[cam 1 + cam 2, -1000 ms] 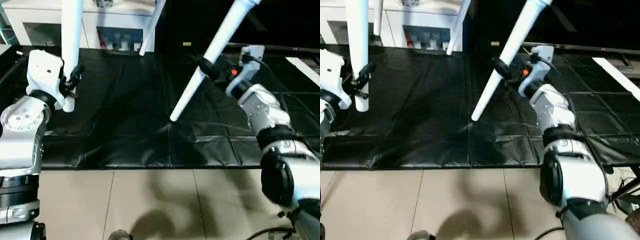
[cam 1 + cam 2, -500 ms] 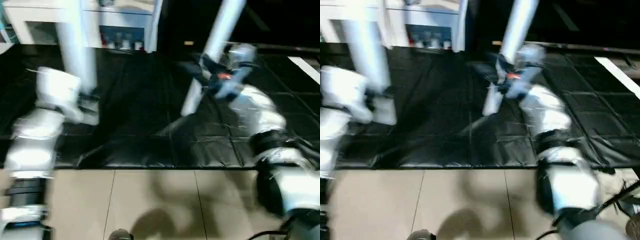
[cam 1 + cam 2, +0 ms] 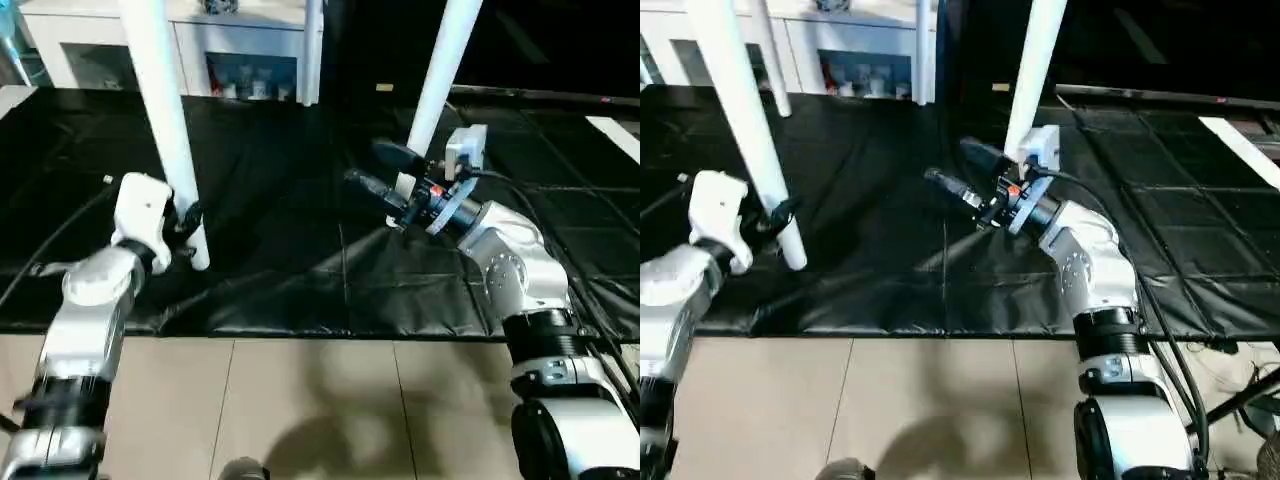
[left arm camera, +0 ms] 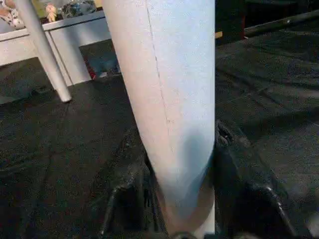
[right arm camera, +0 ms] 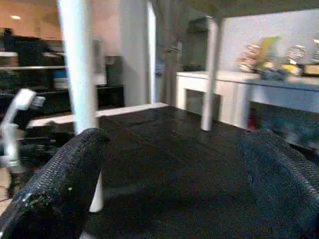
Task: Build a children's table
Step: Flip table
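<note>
The table leg (image 4: 164, 99) in the left gripper (image 3: 185, 222) looks like smooth white plastic with a faint seam line down its side and a soft sheen. The black floor sheet (image 3: 300, 180) is thin, creased and slightly glossy, like plastic film. The right gripper (image 3: 965, 172) has fingers (image 5: 60, 184) with rough, pebbled black pads. The floor tiles (image 3: 300, 410) are smooth, pale and matt, and the forearms (image 3: 95, 285) look like brushed silver metal.
</note>
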Available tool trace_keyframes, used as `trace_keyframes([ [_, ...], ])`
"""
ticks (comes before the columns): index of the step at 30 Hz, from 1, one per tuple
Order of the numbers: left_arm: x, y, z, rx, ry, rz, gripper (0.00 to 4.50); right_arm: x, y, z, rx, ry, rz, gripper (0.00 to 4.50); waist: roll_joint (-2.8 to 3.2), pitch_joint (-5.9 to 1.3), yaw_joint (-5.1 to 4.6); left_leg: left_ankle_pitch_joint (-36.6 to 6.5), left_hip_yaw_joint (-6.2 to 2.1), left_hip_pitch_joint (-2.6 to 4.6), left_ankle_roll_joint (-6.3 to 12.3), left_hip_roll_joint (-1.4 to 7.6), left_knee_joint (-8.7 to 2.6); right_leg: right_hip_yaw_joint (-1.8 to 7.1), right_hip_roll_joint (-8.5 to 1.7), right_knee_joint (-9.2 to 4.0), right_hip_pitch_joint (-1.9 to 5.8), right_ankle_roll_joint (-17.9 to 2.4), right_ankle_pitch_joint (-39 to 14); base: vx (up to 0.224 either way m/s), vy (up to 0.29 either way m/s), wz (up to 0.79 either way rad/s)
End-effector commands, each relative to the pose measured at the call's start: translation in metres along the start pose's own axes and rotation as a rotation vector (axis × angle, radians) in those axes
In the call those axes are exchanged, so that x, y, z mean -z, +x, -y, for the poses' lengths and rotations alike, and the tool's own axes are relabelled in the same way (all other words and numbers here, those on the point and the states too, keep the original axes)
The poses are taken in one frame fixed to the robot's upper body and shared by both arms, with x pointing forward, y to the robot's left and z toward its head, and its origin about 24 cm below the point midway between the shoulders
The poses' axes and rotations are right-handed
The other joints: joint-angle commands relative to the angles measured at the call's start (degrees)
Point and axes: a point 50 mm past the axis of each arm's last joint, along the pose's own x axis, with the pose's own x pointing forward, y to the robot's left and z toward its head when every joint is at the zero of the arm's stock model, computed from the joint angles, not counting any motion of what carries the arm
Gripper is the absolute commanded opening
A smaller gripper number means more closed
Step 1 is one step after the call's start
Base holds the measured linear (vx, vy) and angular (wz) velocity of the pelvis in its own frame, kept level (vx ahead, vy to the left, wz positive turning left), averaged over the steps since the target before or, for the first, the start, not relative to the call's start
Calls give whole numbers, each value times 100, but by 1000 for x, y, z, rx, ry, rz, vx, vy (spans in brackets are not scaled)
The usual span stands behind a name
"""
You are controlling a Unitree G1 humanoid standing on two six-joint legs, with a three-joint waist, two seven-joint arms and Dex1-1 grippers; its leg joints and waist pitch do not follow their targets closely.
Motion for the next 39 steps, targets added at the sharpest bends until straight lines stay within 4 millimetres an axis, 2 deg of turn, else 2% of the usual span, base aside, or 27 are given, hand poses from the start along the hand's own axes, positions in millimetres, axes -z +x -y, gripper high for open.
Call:
trace_keyframes([
  [1, 13, -5, 9, 41, 100, -78, 156, -2, -3, 4, 37, -19, -3, 450, 151, -381, -59, -2511, 13, 201, -379, 13, -503, 150, -248, -519, 110, -978, -1425, 0, 0, 0],
  [2, 15, -9, 11, 39, 98, -83, 156, -1, -3, 6, 57, -26, -7, 450, 122, -375, -87, -2484, 16, 188, -365, 15, -510, 149, -246, -515, 120, -982, -1410, 0, 0, 0],
  [6, 19, -20, 14, 26, 86, -95, 156, 2, -5, 10, 88, -34, -13, 450, 132, -373, -126, -2412, 28, 185, -331, 19, -510, 152, -242, -513, 117, -996, -1368, 0, 0, 0],
  [7, 21, -22, 14, 19, 80, -100, 156, 2, -5, 9, 88, -33, -14, 450, 92, -376, -130, -2377, 35, 185, -302, 22, -507, 156, -243, -514, 122, -992, -1347, 0, 0, 0],
  [8, 23, -23, 13, 10, 73, -105, 156, 2, -5, 9, 88, -32, -14, 450, 106, -377, -129, -2339, 46, 192, -284, 17, -503, 160, -232, -522, 115, -977, -1325, 0, 0, 0],
  [11, 27, -25, 8, -3, 80, -118, 156, 2, -5, 8, 100, -31, -9, 450, 97, -379, -124, -2255, 51, 194, -264, 12, -508, 162, -230, -526, 121, -933, -1292, 0, 0, 0],
  [15, 26, -27, -2, -16, 99, -127, 156, 0, -5, 21, 221, -39, 5, 450, 98, -368, -140, -2411, 53, 210, -351, -1, -518, 164, -239, -552, 101, -874, -1554, 0, 0, 0],
  [16, 26, -28, -8, -22, 111, -135, 156, -4, -6, 30, 287, -48, 10, 450, 126, -366, -139, -2461, 45, 216, -381, 1, -520, 164, -245, -554, 91, -875, -1627, 0, 0, 0],
  [17, 26, -28, -8, -22, 111, -135, 156, -4, -6, 30, 288, -48, 11, 450, 121, -364, -149, -2504, 46, 218, -404, -2, -516, 164, -245, -559, 78, -885, -1681, 0, 0, 0],
  [19, 26, -30, -15, -20, 132, -151, 156, -9, -5, 38, 322, -46, 14, 450, 111, -367, -172, -2516, 39, 202, -404, -15, -519, 157, -231, -547, 105, -873, -1645, 0, 0, 0],
  [23, 25, -32, -22, -11, 151, -160, 156, -12, -4, 51, 378, -54, -18, 450, 105, -356, -256, -2596, 39, 201, -391, -21, -508, 145, -231, -538, 102, -1006, -1686, 0, 0, 0],
  [24, 24, -32, -22, -10, 154, -161, 156, -14, -4, 54, 394, -50, -22, 450, 84, -355, -251, -2597, 47, 205, -378, -17, -506, 146, -237, -548, 99, -1009, -1699, 0, 0, 0],
  [25, 24, -32, -22, -10, 154, -161, 156, -14, -4, 54, 394, -50, -22, 450, 100, -354, -256, -2572, 45, 201, -360, -14, -507, 151, -234, -544, 105, -1019, -1667, 0, 0, 0],
  [26, 24, -35, -25, -10, 158, -166, 156, -15, -4, 59, 431, -41, -22, 450, 87, -366, -258, -2542, 42, 197, -356, -10, -498, 151, -247, -518, 102, -1056, -1602, 0, 0, 0],
  [27, 24, -35, -25, -10, 158, -166, 156, -15, -4, 59, 431, -41, -22, 450, 89, -359, -266, -2544, 44, 193, -346, -16, -509, 147, -233, -530, 111, -1062, -1609, 0, 0, 0],
  [29, 26, -39, -29, -12, 164, -181, 156, -17, -4, 63, 454, -23, -25, 450, 106, -335, -266, -2581, 48, 198, -329, -12, -502, 155, -231, -529, 81, -1077, -1565, 0, 0, 0],
  [30, 29, -44, -35, -14, 171, -202, 156, -16, -2, 64, 440, -18, -47, 450, 101, -293, -266, -2592, 51, 180, -316, -21, -515, 154, -225, -534, 72, -1093, -1567, 0, 0, 0],
  [31, 30, -45, -37, -15, 175, -209, 156, -15, -1, 63, 429, -16, -55, 450, 94, -300, -295, -2632, 50, 174, -298, -25, -514, 151, -212, -528, 84, -1109, -1598, 0, 0, 0],
  [32, 30, -47, -39, -14, 179, -215, 156, -14, 0, 63, 419, -14, -63, 450, 85, -258, -302, -2667, 53, 171, -274, -21, -525, 153, -215, -544, 63, -1088, -1653, 0, 0, 0],
  [33, 30, -51, -40, -12, 183, -217, 156, -14, 1, 63, 407, -11, -70, 450, 92, -266, -304, -2674, 49, 175, -266, -17, -521, 155, -219, -538, 69, -1086, -1664, 0, 0, 0],
  [35, 29, -53, -42, -7, 187, -218, 156, -12, 2, 61, 388, -10, -81, 450, 79, -214, -321, -2700, 44, 165, -227, -10, -545, 161, -218, -540, 54, -1071, -1685, 0, 0, 0],
  [36, 28, -55, -43, 1, 192, -218, 156, -11, 4, 61, 389, -9, -95, 450, 80, -215, -326, -2684, 47, 173, -217, -13, -549, 161, -213, -550, 58, -1072, -1669, 0, 0, 0],
  [37, 26, -59, -43, 24, 199, -211, 156, -10, 5, 62, 402, -14, -114, 450, 72, -193, -334, -2628, 47, 165, -202, -10, -555, 161, -211, -545, 53, -1104, -1620, 0, 0, 0],
  [38, 26, -59, -43, 24, 199, -211, 156, -10, 5, 62, 402, -14, -114, 450, 42, -131, -346, -2624, 48, 136, -177, -15, -578, 162, -211, -547, 45, -1101, -1692, 0, 0, 0],
  [39, 23, -65, -42, 63, 212, -207, 156, -11, 8, 63, 426, -11, -121, 450, 30, -135, -342, -2572, 51, 142, -166, -17, -585, 162, -221, -557, 63, -1090, -1689, 0, 0, 0],
])
